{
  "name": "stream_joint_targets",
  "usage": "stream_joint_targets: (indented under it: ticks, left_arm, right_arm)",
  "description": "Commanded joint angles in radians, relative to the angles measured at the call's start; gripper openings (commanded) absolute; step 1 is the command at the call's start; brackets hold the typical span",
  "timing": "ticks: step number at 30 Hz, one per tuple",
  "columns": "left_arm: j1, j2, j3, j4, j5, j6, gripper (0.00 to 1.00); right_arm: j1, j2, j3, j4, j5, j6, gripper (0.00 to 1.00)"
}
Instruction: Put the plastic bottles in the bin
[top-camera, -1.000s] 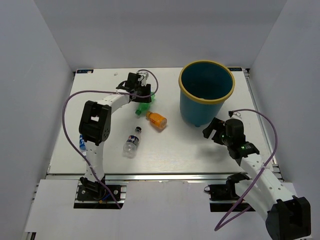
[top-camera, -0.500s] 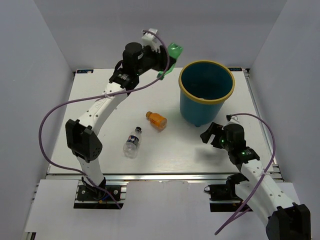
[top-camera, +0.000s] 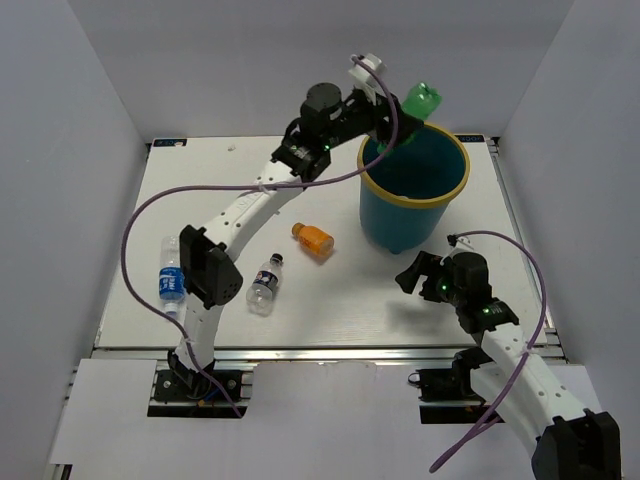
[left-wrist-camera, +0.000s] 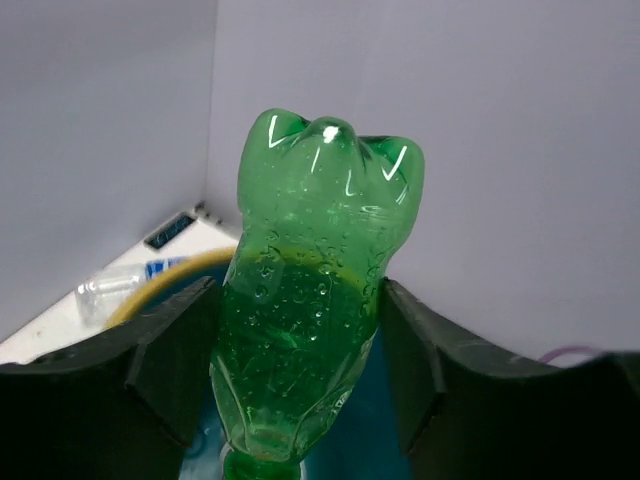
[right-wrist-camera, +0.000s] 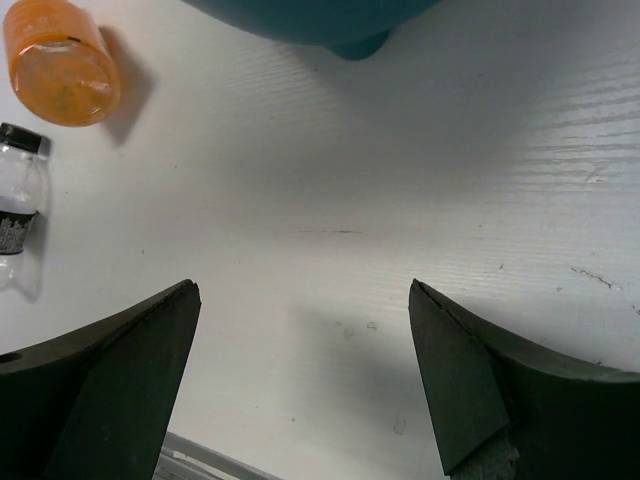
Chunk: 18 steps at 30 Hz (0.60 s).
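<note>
The left gripper (top-camera: 395, 120) releases the green bottle (top-camera: 421, 101) above the 12 o'clock rim of the bin (top-camera: 398, 215). The right gripper (top-camera: 410, 272), fingers apart, hovers at its 6 o'clock.

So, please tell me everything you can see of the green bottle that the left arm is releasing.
The green bottle is translucent green plastic with a lobed base and small droplets on its wall. No label shows, and its cap is out of view. The left gripper is opening around it near the neck end, one dark finger on each side. The base points away from the wrist. In the top view it hangs in the air by the far rim of the teal bin, touching only the fingers.
</note>
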Motion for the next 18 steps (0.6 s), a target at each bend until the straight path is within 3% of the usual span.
stream_joint_targets:
  ticks: [1, 2, 7, 12, 13, 16, 18]
  left_arm:
    - [-0.026, 0.023, 0.047, -0.036, -0.019, 0.021, 0.93]
    - [-0.027, 0.023, 0.046, -0.036, -0.039, 0.020, 0.98]
    - [-0.027, -0.017, 0.046, -0.100, -0.092, 0.058, 0.98]
    - [-0.024, -0.144, -0.075, -0.175, -0.282, 0.097, 0.98]
    - [-0.023, -0.178, -0.126, -0.177, -0.321, 0.101, 0.98]
    - [-0.007, -0.391, -0.504, -0.128, -0.467, 0.084, 0.98]
    - [0.020, -0.474, -0.647, -0.086, -0.560, 0.066, 0.98]
  right_arm:
    - [0.004, -0.022, 0.020, 0.002, -0.048, -0.051, 0.89]
    - [0.005, -0.032, 0.032, -0.007, -0.046, -0.067, 0.89]
    - [0.044, -0.075, 0.014, 0.028, -0.071, -0.083, 0.89]
    - [0.139, -0.028, 0.038, 0.033, -0.051, -0.092, 0.89]
    - [0.171, -0.016, 0.043, 0.040, -0.036, -0.095, 0.89]
    - [0.375, 0.007, 0.063, 0.059, 0.108, -0.117, 0.89]
    - [0.512, 0.038, 0.084, 0.065, 0.219, -0.149, 0.89]
